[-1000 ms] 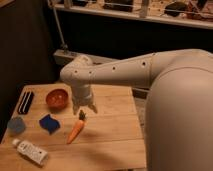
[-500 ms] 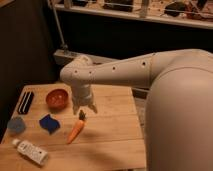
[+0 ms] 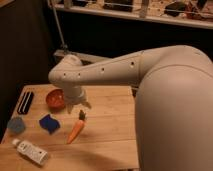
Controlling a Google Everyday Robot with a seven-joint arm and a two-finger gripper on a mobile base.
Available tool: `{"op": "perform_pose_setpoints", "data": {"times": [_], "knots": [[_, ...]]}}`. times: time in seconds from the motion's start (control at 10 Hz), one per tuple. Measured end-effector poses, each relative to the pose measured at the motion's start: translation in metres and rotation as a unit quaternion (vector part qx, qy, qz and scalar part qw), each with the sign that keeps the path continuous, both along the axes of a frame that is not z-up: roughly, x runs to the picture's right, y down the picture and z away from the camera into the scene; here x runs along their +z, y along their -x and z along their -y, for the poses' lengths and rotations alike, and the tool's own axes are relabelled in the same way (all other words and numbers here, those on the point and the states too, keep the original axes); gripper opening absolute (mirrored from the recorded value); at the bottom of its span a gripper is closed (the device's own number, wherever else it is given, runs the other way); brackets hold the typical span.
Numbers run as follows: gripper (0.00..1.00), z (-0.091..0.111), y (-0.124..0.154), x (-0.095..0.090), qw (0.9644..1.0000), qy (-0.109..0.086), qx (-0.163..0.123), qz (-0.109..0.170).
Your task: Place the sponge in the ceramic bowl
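Note:
The sponge (image 3: 49, 123), a small dark blue block with wavy edges, lies flat on the wooden table (image 3: 107, 140) at the left. Behind it and a little to the right sits the ceramic bowl (image 3: 55, 98), small, round and orange-red. My gripper (image 3: 78, 107) points down just right of the bowl and above the carrot's green end. It is open with nothing between its fingers. The sponge lies to its lower left, apart from it. The white arm partly covers the bowl's right rim.
An orange carrot (image 3: 76, 129) lies slanted right of the sponge. A pale grey-blue cup-like object (image 3: 16, 125) stands near the left edge, a white bottle (image 3: 31, 152) lies at the front left, and a black striped item (image 3: 25, 102) sits at the back left.

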State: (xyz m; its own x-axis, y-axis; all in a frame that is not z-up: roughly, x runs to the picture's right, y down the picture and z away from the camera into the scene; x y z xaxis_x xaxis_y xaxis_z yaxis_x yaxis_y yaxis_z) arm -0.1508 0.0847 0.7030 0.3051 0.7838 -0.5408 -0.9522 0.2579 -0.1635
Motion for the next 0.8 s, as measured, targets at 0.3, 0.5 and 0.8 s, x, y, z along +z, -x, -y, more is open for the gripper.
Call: {"op": "perform_pose_setpoints", "data": {"times": [0.3, 0.5, 0.8], "knots": [[0.65, -0.004, 0.062, -0.002, 0.9953, -0.011, -0.077, 0.057], [0.65, -0.013, 0.102, 0.002, 0.9888, -0.002, -0.113, 0.097], [0.65, -0.021, 0.154, 0.018, 0.9742, 0.001, -0.161, 0.158]]}}
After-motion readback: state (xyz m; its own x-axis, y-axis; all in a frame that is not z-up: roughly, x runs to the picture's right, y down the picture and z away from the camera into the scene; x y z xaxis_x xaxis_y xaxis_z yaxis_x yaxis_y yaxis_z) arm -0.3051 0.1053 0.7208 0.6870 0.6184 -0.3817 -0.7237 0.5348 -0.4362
